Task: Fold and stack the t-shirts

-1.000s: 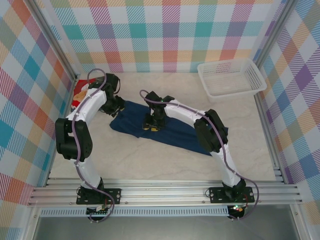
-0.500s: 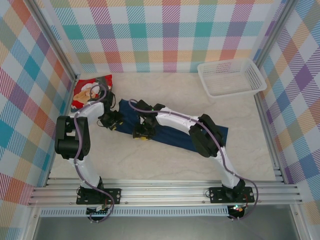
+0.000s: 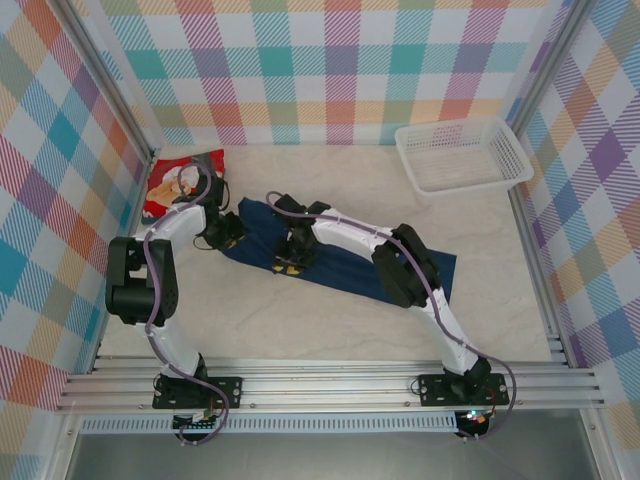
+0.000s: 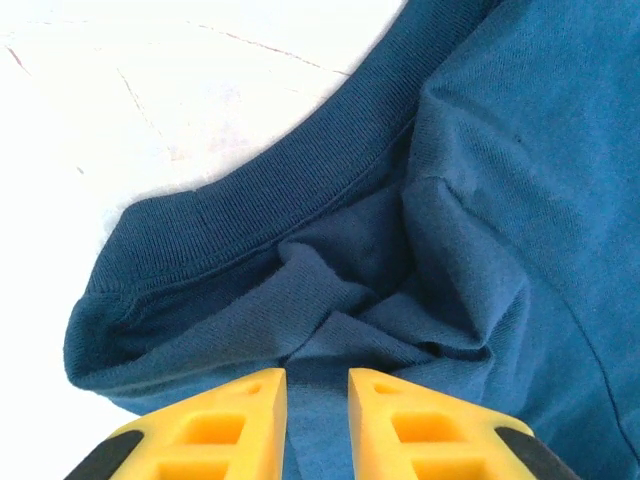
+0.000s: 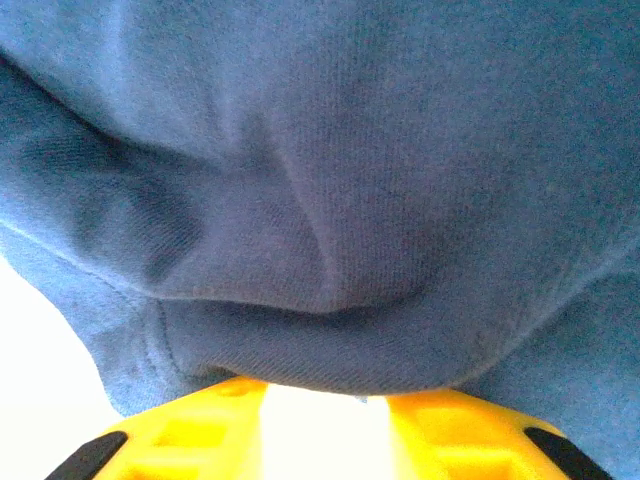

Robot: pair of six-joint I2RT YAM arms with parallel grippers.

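Note:
The navy t-shirt (image 3: 340, 267) lies spread slantwise across the middle of the table, print not visible. The red t-shirt (image 3: 172, 183) lies crumpled at the far left by the wall. My left gripper (image 3: 228, 232) is down at the navy shirt's left end. In the left wrist view its yellow jaws (image 4: 317, 375) stand narrow with navy cloth (image 4: 480, 200) lying beneath them, below a ribbed band. My right gripper (image 3: 292, 258) is at the shirt's near edge. A hem of navy cloth (image 5: 350, 150) covers its fingertips (image 5: 325, 385), and bright table shows between the fingers.
A white mesh basket (image 3: 470, 184) stands at the far right corner. Checked walls close in the table on the left, back and right. Bare marble table (image 3: 300, 320) stretches between the shirt and the arm bases.
My left gripper came down over the navy shirt's left end, uncovering the red shirt. My right gripper slid left along the near edge.

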